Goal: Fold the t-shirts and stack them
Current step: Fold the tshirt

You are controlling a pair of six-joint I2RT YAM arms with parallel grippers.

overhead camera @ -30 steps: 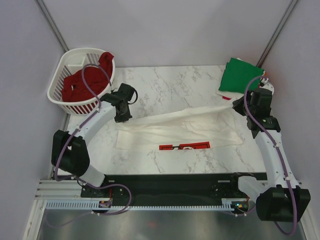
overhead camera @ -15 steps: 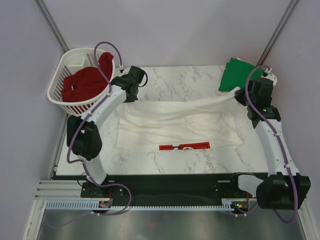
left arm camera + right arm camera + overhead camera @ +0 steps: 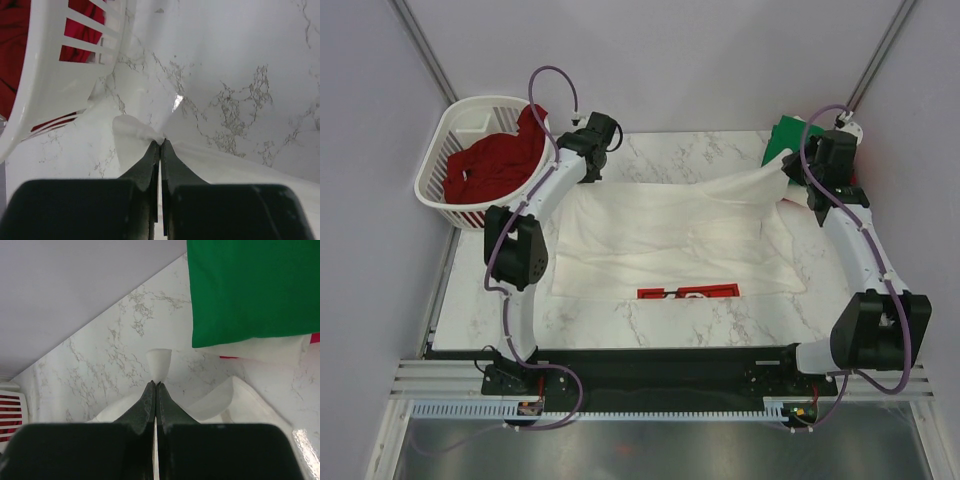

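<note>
At the centre of the top view, the white t-shirt (image 3: 660, 235) lies spread across the marble table (image 3: 670, 155). Its red print (image 3: 688, 293) sits along the lower edge of the cloth, toward the arm bases. The upper edge of the cloth is drawn out between the two arms, and its right end rises off the table toward the upper right.

Left gripper (image 3: 161, 144): the jaws are pressed together on a small fold of the white t-shirt, which bunches just ahead of the fingertips. In the top view this grip point is at the upper left corner of the cloth, just beside the basket (image 3: 432, 160).

Right gripper (image 3: 156, 385): the jaws are clamped on a corner of the same shirt, and a short white tab of cloth stands out past the tips. The grip point is at the upper right of the top view, near the green t-shirt (image 3: 782, 140).

The green t-shirt lies folded at the upper right corner of the table, on top of a folded white garment (image 3: 265, 347).

The dark red t-shirt (image 3: 490, 165) lies crumpled inside the basket at the upper left, with part of it draped over the rim.
</note>
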